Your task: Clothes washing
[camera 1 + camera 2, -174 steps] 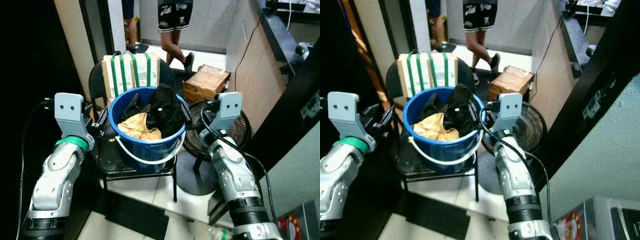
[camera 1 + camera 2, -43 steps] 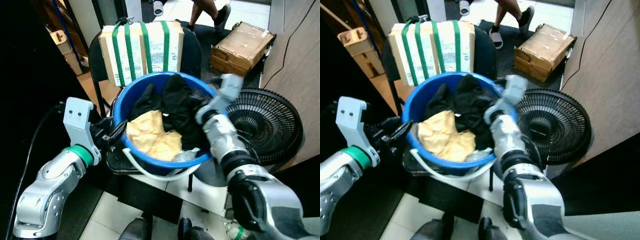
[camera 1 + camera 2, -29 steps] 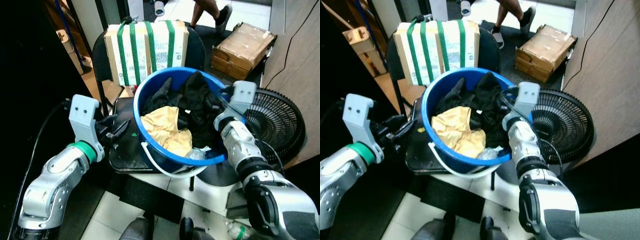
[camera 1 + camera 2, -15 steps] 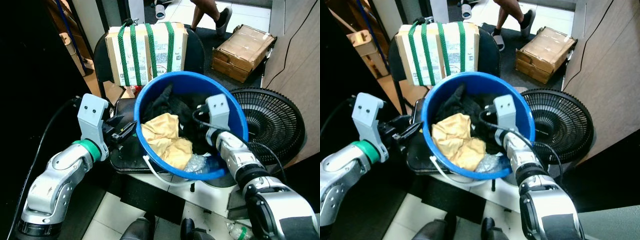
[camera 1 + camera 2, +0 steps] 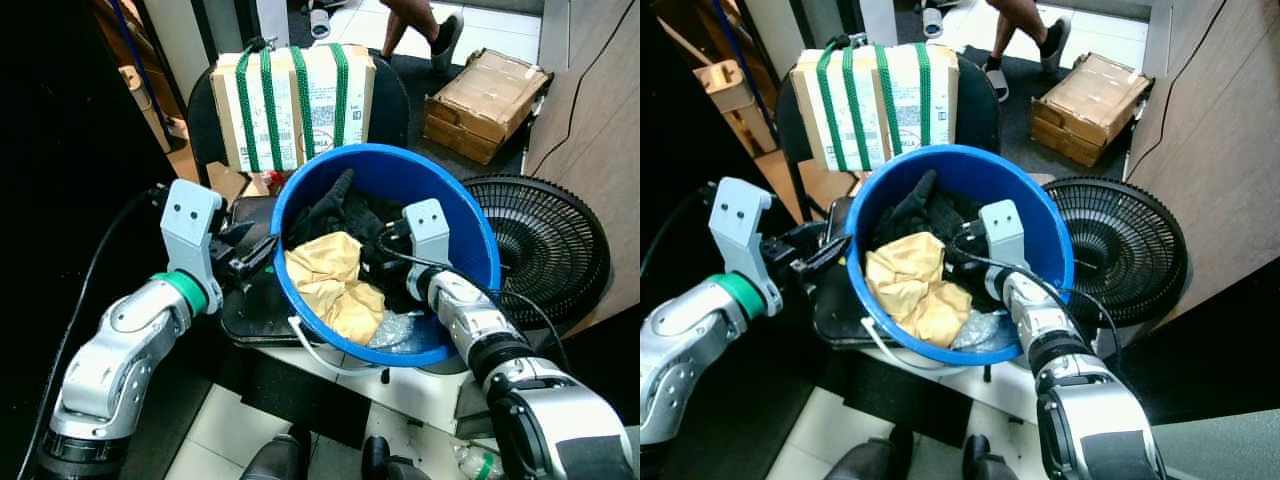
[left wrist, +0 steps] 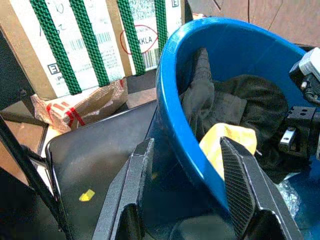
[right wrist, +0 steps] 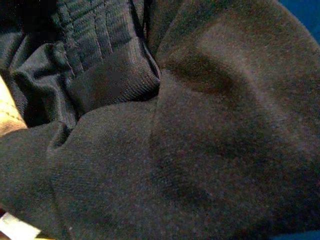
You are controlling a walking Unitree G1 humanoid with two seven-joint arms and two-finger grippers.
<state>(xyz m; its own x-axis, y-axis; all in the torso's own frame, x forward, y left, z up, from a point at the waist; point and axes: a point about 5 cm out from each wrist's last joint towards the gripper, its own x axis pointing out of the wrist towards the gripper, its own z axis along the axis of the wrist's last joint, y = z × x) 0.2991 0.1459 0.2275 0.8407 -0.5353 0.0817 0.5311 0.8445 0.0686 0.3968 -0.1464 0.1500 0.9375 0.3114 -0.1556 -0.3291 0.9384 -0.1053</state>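
A blue bucket (image 5: 478,240) stands tilted toward me on a black chair (image 5: 250,300). Inside lie black clothes (image 5: 345,210) and a crumpled yellow cloth (image 5: 335,280). My left gripper (image 5: 258,250) is open at the bucket's left side. In the left wrist view its two fingers (image 6: 136,180) stand on either side of the blue bucket's rim (image 6: 172,115) without closing on it. My right gripper (image 5: 390,262) reaches inside the bucket, its fingers buried in the black clothes (image 7: 200,125), which press close against the right wrist camera.
A cardboard box with green straps (image 5: 295,100) leans on the chair back behind the bucket. A black floor fan (image 5: 550,250) stands to the right, with a brown box (image 5: 485,90) beyond it. A person's legs (image 5: 420,25) are at the far top. Clear plastic (image 5: 395,325) lies in the bucket.
The bucket has tipped further toward me. My right gripper moved from the bucket's right rim down into the black clothes. My left gripper closed in on the left rim.
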